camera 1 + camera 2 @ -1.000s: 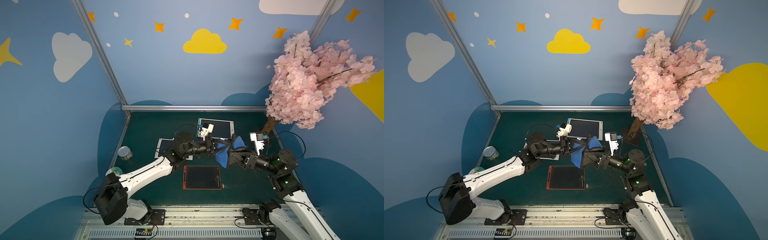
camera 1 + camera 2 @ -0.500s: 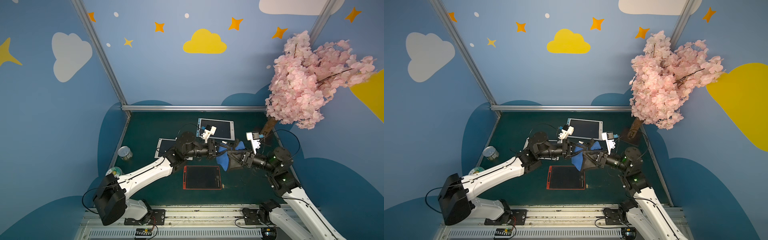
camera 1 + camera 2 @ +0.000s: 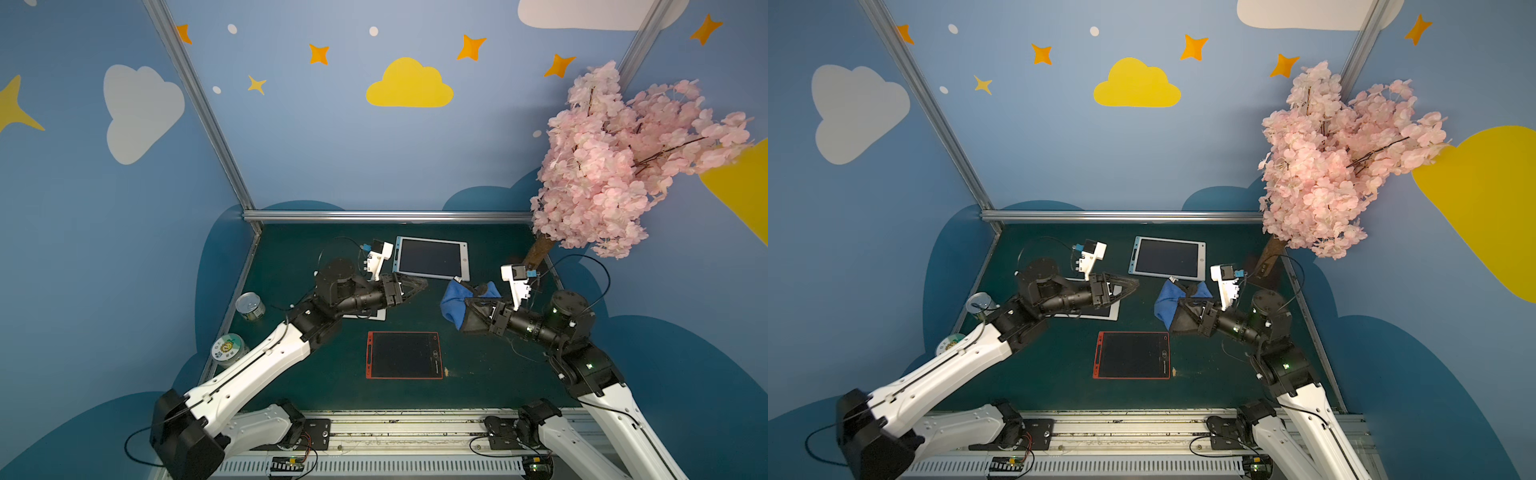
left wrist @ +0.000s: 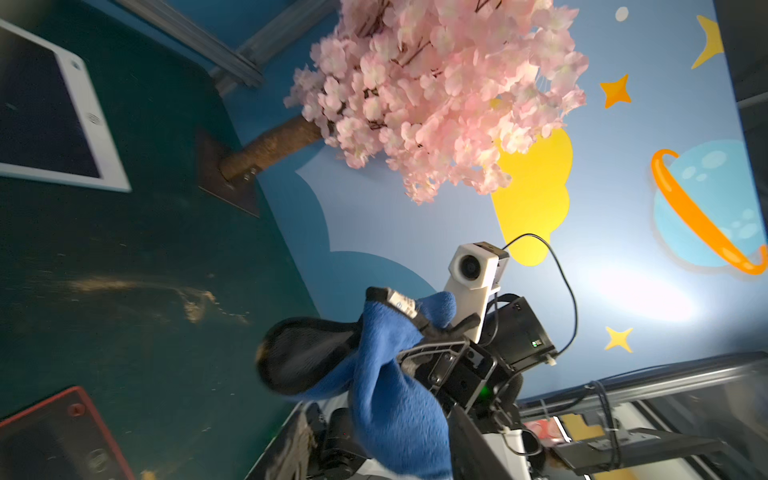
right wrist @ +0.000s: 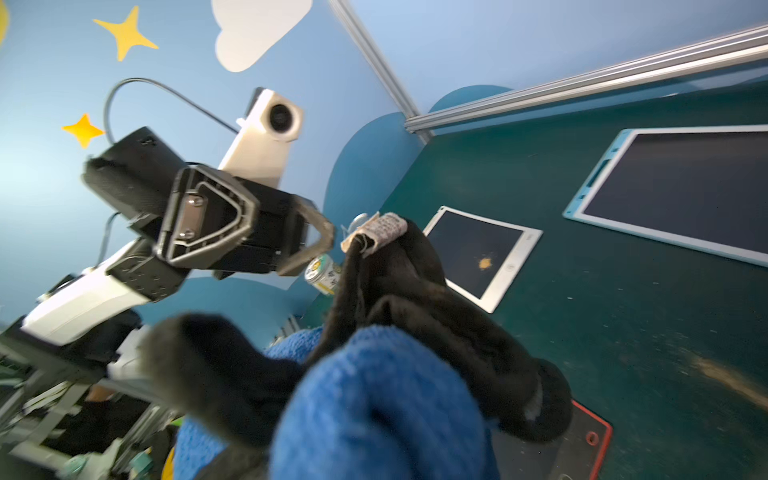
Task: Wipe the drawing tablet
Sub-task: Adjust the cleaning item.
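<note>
Right wrist view: the white-framed drawing tablet [image 5: 459,243] lies flat on the worktop [image 5: 582,332], an orange smudge [image 5: 484,262] unwiped on its dark screen (the only visibly soiled screen of three, so apparently the one to clean). In both top views it sits largely hidden beneath the left arm.

The blue-and-black cloth [image 3: 454,300] hangs in the air, clear of every screen, clamped in the fingers of the right gripper [image 3: 467,319]. The left gripper [image 3: 1130,286] hovers just across from it, fingers apart and empty.

Wiping, by the look of things, has not begun. The cloth has yet to be brought down onto the smudged screen and rubbed across it, and the left arm above the tablet would likely have to move aside first.

Elsewhere, a red-framed tablet [image 3: 403,355] lies toward the front and a blue-framed tablet [image 3: 432,258] toward the back. A silver tin [image 3: 250,306] and a labelled tin [image 3: 226,351] stand beside the left arm, and a pink blossom tree [image 3: 615,166] fills the far corner.
</note>
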Controlling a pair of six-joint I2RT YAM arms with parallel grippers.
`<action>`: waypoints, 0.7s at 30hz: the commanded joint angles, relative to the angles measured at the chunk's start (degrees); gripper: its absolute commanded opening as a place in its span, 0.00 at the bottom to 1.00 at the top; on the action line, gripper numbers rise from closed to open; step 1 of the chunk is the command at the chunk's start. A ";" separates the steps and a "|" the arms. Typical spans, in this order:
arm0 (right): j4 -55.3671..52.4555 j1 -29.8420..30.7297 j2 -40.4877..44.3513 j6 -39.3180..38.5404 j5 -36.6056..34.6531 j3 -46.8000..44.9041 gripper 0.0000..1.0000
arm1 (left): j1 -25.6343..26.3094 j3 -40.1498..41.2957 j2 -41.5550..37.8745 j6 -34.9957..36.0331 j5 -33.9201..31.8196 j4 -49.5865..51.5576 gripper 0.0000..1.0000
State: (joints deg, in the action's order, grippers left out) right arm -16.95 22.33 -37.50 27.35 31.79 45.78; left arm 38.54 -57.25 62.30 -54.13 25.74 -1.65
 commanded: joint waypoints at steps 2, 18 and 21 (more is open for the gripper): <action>-14.57 1.21 -2.69 -8.68 -8.35 2.18 0.00 | 0.76 -0.81 -0.53 18.34 -10.91 24.93 0.52; -27.16 33.51 -33.87 -6.71 -46.53 10.96 0.00 | 8.97 15.71 6.01 21.81 -38.35 32.08 0.39; -29.73 34.82 -39.95 -7.87 -47.90 15.58 0.00 | 9.39 16.70 6.64 21.04 -38.79 32.08 0.39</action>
State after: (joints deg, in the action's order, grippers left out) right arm -42.17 56.07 -74.83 19.66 -10.41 57.43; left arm 47.48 -41.47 69.19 -32.82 -10.13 29.15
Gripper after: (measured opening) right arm 0.130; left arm 0.385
